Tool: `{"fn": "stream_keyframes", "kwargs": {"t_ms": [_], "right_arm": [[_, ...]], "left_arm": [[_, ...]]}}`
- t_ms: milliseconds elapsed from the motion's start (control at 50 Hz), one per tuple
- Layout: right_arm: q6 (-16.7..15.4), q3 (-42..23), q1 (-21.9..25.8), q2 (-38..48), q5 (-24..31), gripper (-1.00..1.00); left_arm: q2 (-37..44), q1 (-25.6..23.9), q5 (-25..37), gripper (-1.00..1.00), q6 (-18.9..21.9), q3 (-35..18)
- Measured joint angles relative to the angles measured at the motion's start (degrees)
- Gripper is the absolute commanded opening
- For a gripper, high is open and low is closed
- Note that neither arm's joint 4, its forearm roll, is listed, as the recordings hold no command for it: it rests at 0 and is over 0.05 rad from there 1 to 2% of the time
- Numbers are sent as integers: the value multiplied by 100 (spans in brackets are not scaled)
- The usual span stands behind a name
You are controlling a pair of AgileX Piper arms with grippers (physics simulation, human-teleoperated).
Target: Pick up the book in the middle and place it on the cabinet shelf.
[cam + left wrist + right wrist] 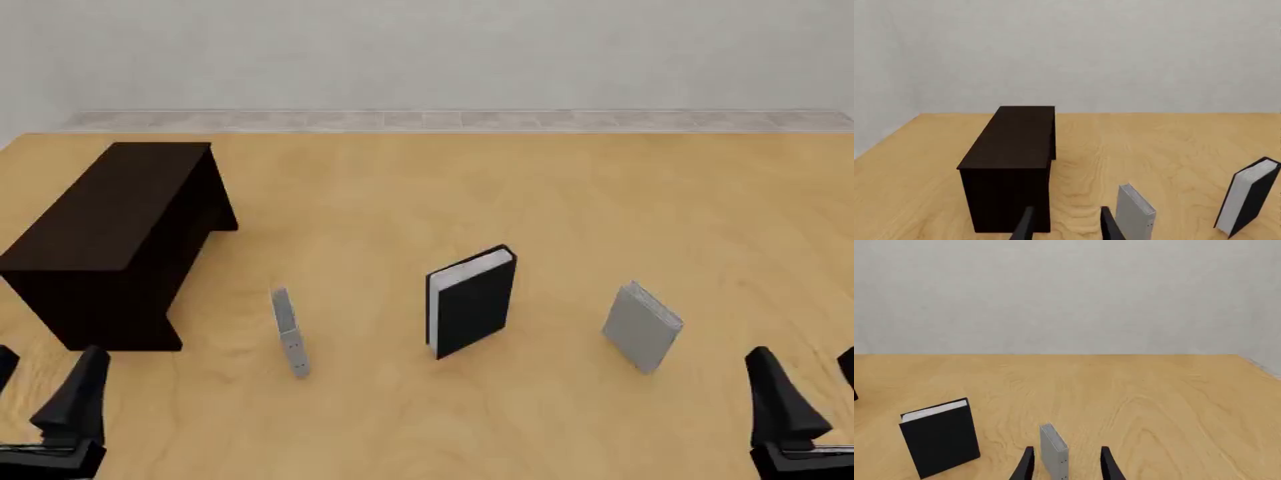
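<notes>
Book (473,303) stands upright on table (561,200) between two grey books (288,330)

A thin grey book (288,331) and a smaller grey book (642,326) stand upright, well apart, on the light wooden table (561,200) before a pale wall (427,50)

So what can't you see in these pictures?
- The shelf inside the cabinet: in the front and left wrist views the inside is too dark to make it out.
- The back parts of the left hand and right hand: the front view's bottom edge cuts them off.
- The black book: its cover is too dark to tell whether it has any writing.
- The thin grey book: edge-on in the front view, so its face is hidden.
</notes>
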Motion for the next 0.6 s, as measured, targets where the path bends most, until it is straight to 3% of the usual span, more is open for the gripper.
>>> {"fn": "stream_keyframes", "kwargs": {"t_ms": [340,600], "right_arm": [[2,-10,1,-19,35,100],[2,-4,1,-17,30,100]], "left_arm": [[194,-267,-121,100,-5,-77],[1425,-705,-1014,100,-16,-402]]}}
